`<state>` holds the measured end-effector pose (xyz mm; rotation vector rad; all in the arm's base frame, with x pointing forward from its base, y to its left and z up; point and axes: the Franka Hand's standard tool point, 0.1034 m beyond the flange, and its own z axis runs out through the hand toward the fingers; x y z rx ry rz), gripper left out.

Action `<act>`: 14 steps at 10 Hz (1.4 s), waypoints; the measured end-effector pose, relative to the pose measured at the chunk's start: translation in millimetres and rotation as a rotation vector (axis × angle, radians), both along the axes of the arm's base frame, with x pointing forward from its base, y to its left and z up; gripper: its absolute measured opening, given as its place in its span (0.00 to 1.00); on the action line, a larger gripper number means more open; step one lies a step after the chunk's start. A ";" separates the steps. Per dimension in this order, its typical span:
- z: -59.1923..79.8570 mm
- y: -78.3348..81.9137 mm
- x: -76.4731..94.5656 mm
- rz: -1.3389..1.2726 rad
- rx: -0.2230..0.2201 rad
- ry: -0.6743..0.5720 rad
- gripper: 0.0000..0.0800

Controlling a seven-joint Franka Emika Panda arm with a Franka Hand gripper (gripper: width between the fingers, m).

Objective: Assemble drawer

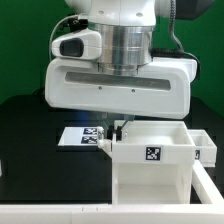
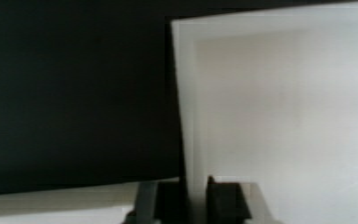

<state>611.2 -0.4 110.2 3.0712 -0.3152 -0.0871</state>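
My gripper (image 1: 116, 131) hangs under the big white hand, shut on the upright left wall of the white open-topped tray (image 1: 150, 150). The tray carries a black-and-white tag on its front face. It sits at the top of the larger white casing (image 1: 148, 192), which reaches down to the front edge of the exterior view. In the wrist view the gripper (image 2: 190, 203) has its two dark fingers (image 2: 156, 203) pressed on either side of a thin white wall edge of the tray (image 2: 274, 100). The wall edge runs away from the jaws, with the black table beside it.
The marker board (image 1: 78, 136) lies flat on the black table just to the exterior view's left of the tray. Another white tagged part (image 1: 205, 148) shows behind the tray at the exterior view's right. A white ledge (image 1: 50, 214) runs along the front.
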 end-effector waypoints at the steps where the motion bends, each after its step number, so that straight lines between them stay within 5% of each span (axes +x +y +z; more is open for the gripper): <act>1: 1.9 2.2 -7.4 -0.132 -0.002 0.000 0.05; 6: 3.3 18.3 -46.8 -0.685 0.009 0.008 0.05; 10: 6.1 26.3 -52.8 -0.894 -0.010 0.036 0.05; 14: 0.1 66.5 -56.2 -1.425 0.009 0.030 0.05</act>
